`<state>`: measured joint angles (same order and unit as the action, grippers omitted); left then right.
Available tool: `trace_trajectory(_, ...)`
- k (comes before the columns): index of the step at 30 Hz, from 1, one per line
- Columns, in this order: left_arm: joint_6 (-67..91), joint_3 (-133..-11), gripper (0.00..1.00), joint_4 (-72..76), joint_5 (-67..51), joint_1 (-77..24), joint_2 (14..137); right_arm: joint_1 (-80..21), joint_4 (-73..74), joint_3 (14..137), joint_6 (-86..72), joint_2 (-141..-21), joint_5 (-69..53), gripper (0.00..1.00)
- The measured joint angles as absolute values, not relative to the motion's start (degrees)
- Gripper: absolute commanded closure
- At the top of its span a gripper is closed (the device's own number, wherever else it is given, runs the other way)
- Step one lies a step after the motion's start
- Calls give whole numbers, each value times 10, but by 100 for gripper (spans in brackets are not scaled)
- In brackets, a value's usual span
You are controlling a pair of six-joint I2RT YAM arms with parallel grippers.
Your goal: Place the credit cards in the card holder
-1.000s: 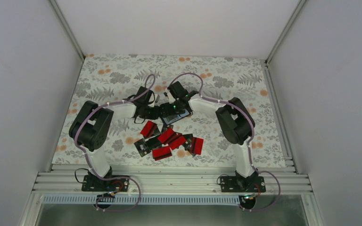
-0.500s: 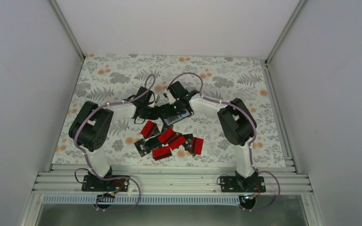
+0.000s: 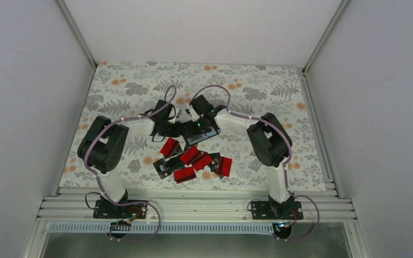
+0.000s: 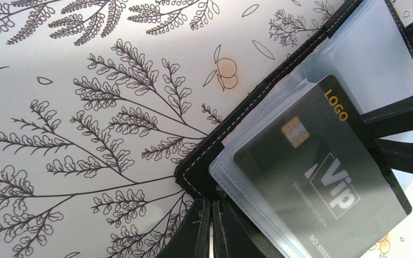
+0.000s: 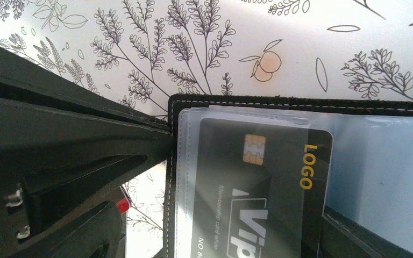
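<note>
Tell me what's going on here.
The left gripper is shut on a corner of the open card holder, holding it. The right gripper stands open over the holder, where a black card sits in a clear sleeve. The other credit cards, red and black, lie in a loose heap on the table.

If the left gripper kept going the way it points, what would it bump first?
The card holder, I think. The shut tips of the left gripper sit right at the holder's corner and seem to pinch it; just beyond lies the black card tucked inside.
</note>
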<state>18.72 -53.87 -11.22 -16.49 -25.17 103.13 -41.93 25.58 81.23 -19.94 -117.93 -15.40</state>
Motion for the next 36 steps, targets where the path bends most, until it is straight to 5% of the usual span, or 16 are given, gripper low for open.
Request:
trace_trajectory(11,191,-525,96,-104,-166,-249,1022,-423,261,812,-198,-1177,-133,10)
trace_trajectory(36,192,-523,96,-104,-161,-255,1020,-412,243,777,-190,-1139,-203,12)
